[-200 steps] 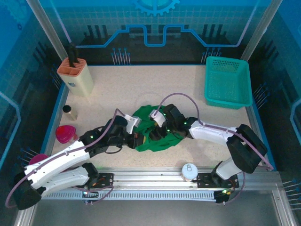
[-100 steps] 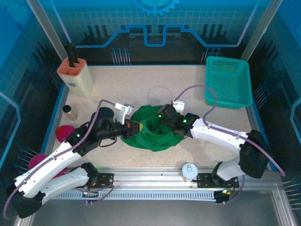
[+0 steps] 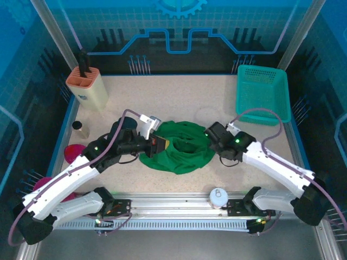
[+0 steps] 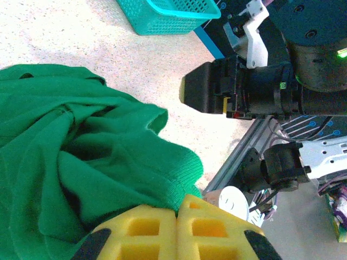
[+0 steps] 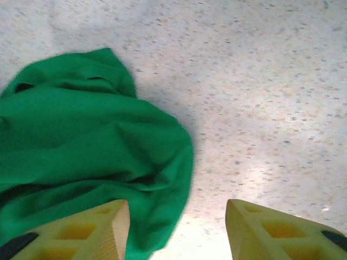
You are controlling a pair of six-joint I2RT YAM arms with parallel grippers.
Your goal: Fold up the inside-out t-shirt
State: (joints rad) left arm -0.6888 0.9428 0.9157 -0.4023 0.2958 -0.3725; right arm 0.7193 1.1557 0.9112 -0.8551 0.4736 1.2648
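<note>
Top view, upper left: a tan holder [image 3: 87, 91] with a black handle [image 3: 83, 60] stuck in it is seen on the table [image 3: 179, 97]. A small jar [image 3: 78, 127] and a pink object [image 3: 75, 154] are placed below it, by the left edge.

Left of centre, the left gripper [image 3: 159, 144] is set against the left edge of the inside-out t-shirt [image 3: 184, 153]. In the left wrist view the left gripper [image 4: 177, 205] is seen at the bottom of the frame, its yellow pads [image 4: 135, 238] pressed together, with the ribbed hem of the t-shirt [image 4: 70, 151] pinched at their tips.

The t-shirt is bunched in a crumpled heap at the centre of the table, not laid flat.

Just right of the heap, the right gripper [image 3: 211, 135] is placed at the cloth's right edge. In the right wrist view the right gripper [image 5: 178, 211] is held with its fingers partly open over the table. The t-shirt [image 5: 81, 130] is lying against the lower-left finger [image 5: 81, 230] and reaches a little into the gap.

A white round object [image 3: 218, 196] is seen at the bottom rail. Upper right: a teal mesh basket [image 3: 263, 68] is placed well apart from the t-shirt.
</note>
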